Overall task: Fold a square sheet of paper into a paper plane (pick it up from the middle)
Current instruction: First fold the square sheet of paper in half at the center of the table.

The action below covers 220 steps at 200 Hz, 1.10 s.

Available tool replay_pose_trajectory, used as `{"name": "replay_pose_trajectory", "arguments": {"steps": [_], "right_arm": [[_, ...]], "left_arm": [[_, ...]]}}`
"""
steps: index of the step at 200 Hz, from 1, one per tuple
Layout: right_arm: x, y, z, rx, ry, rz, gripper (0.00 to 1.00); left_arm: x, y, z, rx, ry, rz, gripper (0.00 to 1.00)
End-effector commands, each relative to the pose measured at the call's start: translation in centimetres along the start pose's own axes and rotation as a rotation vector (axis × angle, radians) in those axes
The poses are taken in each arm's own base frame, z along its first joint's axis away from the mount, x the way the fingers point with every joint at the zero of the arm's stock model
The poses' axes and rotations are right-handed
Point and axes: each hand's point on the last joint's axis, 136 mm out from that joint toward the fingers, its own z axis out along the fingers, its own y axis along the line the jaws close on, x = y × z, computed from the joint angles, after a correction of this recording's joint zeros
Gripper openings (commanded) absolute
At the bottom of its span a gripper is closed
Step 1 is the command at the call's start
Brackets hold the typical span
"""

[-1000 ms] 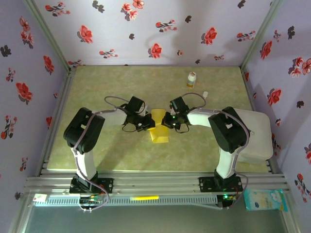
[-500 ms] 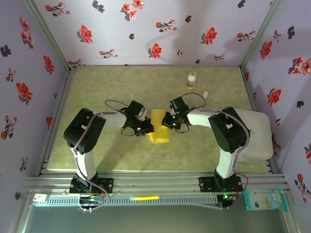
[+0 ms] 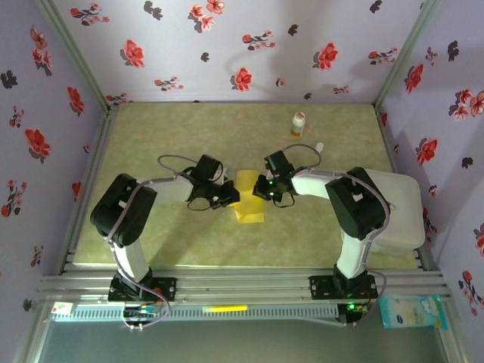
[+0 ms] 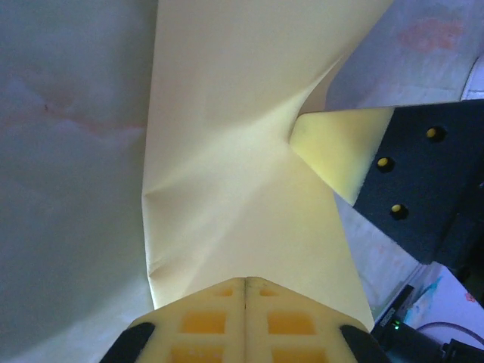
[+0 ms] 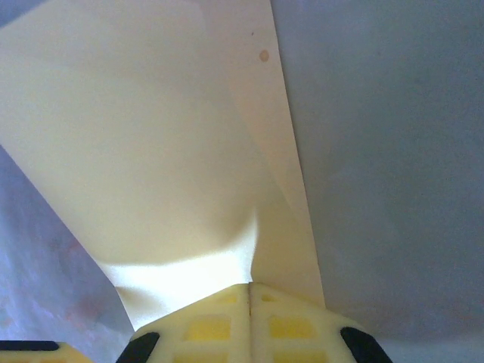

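1. Two grippers meet over the square sheet of paper (image 3: 248,203), which lies near the middle of the green table (image 3: 151,136) in the top view, creased into a shape narrower than it is tall.
2. Left gripper (image 3: 232,199) comes in from the sheet's 9 o'clock side, with its tips at the left edge.
3. Right gripper (image 3: 258,194) comes in from the 3 o'clock side, at the right edge and a little nearer 12 o'clock than the other.
4. In the left wrist view, the left gripper (image 4: 246,291) has its two yellow pads pressed together with no gap, and the sheet (image 4: 227,151) rises from between them, buckled with soft creases.
5. That same view shows one right pad (image 4: 336,151) touching the sheet at 3 o'clock.
6. In the right wrist view, the right gripper (image 5: 249,293) is likewise clamped on the sheet (image 5: 151,136), which fans out toward 11 o'clock.
7. A small white-and-orange bottle (image 3: 299,123) stands well apart, at 1 o'clock from the sheet.
8. A white panel (image 3: 404,215) lies at the table's 3 o'clock edge.
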Motion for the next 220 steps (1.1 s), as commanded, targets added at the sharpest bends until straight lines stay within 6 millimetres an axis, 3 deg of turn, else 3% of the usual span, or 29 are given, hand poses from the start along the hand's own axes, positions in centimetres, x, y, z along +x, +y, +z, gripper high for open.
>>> {"name": "replay_pose_trajectory", "arguments": {"steps": [1, 35, 76, 93, 110, 152, 172, 198, 220], "right_arm": [[2.7, -5.8, 0.5, 0.224, 0.071, 0.052, 0.0], [2.8, -6.0, 0.6, 0.228, 0.074, 0.053, 0.0], [2.7, -6.0, 0.6, 0.228, 0.074, 0.053, 0.0], [2.9, -6.1, 0.7, 0.229, 0.077, 0.054, 0.0], [2.9, -6.2, 0.7, 0.232, 0.078, 0.053, 0.0], [2.8, -6.1, 0.5, 0.23, 0.072, 0.051, 0.0], [2.8, -6.1, 0.5, 0.23, 0.071, 0.052, 0.0], [2.8, -6.0, 0.3, 0.228, 0.065, 0.052, 0.0], [2.8, -6.2, 0.3, 0.231, 0.064, 0.05, 0.0]], "left_arm": [[0.8, -0.2, 0.7, 0.047, 0.025, -0.032, 0.0], [1.7, 0.9, 1.4, 0.028, 0.056, -0.037, 0.0], [4.0, 5.2, 1.4, -0.12, 0.101, -0.049, 0.0], [4.3, 6.1, 1.3, -0.154, 0.104, -0.041, 0.0], [3.8, 5.2, 0.9, -0.142, 0.092, -0.023, 0.0], [1.3, -0.1, -1.2, -0.031, -0.005, 0.016, 0.0], [0.8, -1.6, -1.3, 0.026, -0.021, 0.003, 0.0], [1.1, -2.4, -0.3, 0.079, 0.002, -0.015, 0.0], [1.9, -1.5, 0.7, 0.056, 0.037, -0.023, 0.0]]}}
